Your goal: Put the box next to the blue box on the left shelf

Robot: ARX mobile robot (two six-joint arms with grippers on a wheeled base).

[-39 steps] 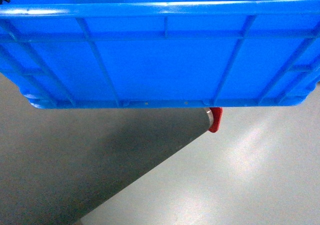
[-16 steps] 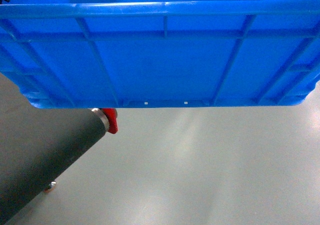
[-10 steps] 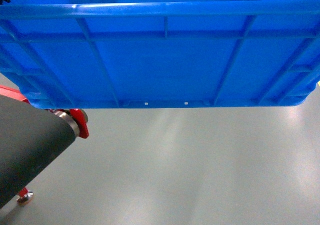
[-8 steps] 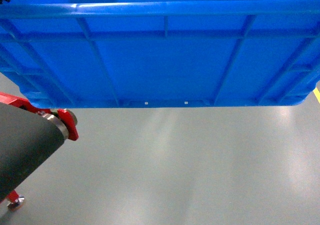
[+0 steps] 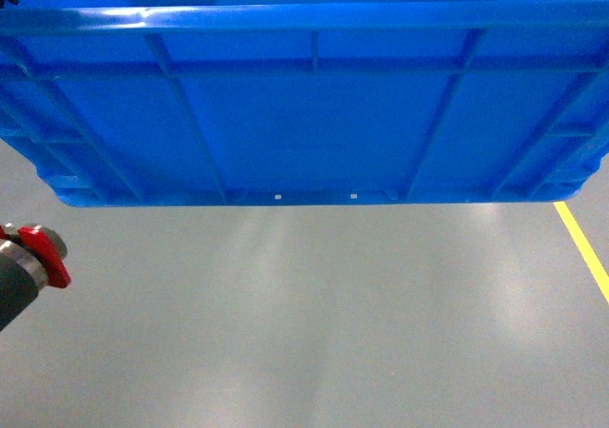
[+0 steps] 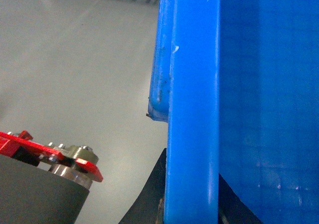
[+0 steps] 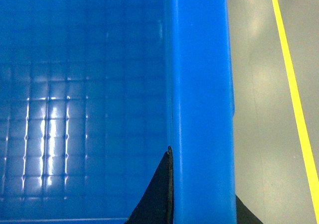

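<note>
The box [image 5: 314,114] was held aloft across the upper half of the head frame, its long axis running left to right, with only grey floor [image 5: 314,333] below. In each wrist view a side rim was seen flanked by dark fingers: the left tool [image 6: 189,211] at the bottom centre, the right tool [image 7: 199,209] likewise, each clamped on a box rim. Neither arm was nearer; the load was shared. No shelf or second blue box was visible, so their direction could not be told. A red-capped dark roller [image 5: 29,262] sat at the lower left edge, a yellow line [image 5: 582,252] at the right.
</note>
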